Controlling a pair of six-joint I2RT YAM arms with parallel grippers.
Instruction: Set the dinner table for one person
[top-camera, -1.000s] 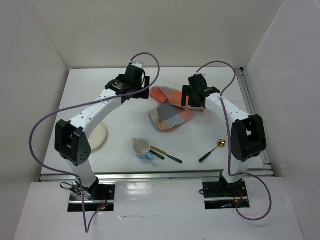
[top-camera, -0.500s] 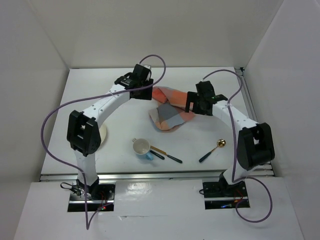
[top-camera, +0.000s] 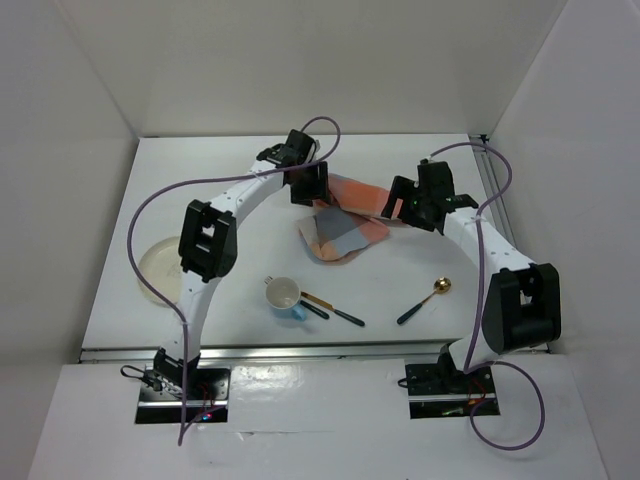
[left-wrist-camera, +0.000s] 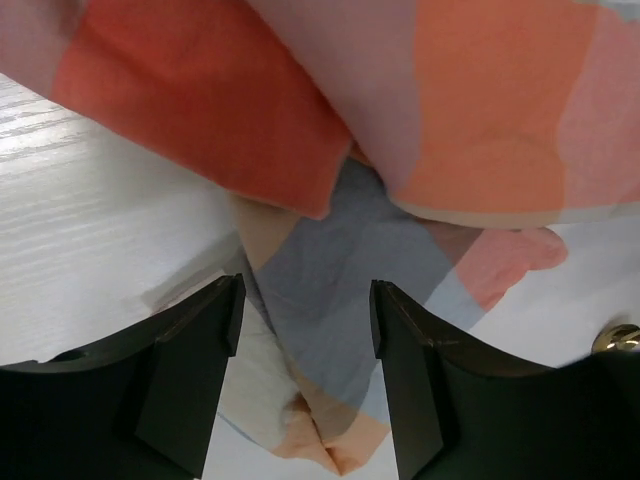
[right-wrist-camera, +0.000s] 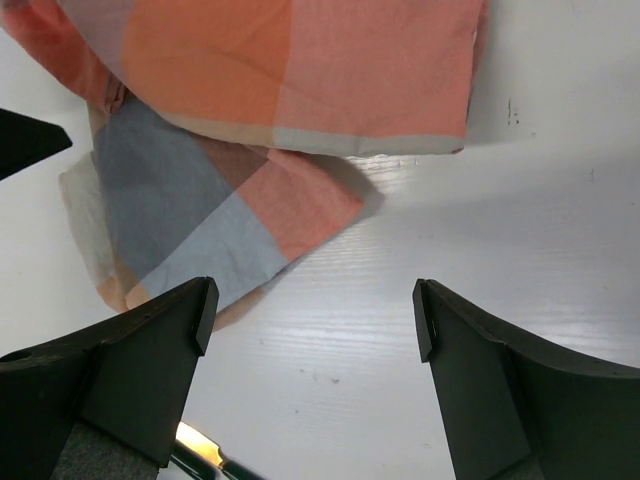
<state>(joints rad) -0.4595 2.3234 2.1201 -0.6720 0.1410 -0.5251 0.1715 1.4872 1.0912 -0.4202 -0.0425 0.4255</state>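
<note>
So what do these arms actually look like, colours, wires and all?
Both the left arm and right arm are white tubes with chunky black joints. A thin purple cable loops loosely along each. The left gripper and right gripper each end in two flat, matte black fingers.

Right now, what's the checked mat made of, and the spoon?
The checked mat looks like soft woven cloth, matte: it folds and creases. The spoon has a shiny gold bowl, probably metal; its dark handle could be plastic.
</note>
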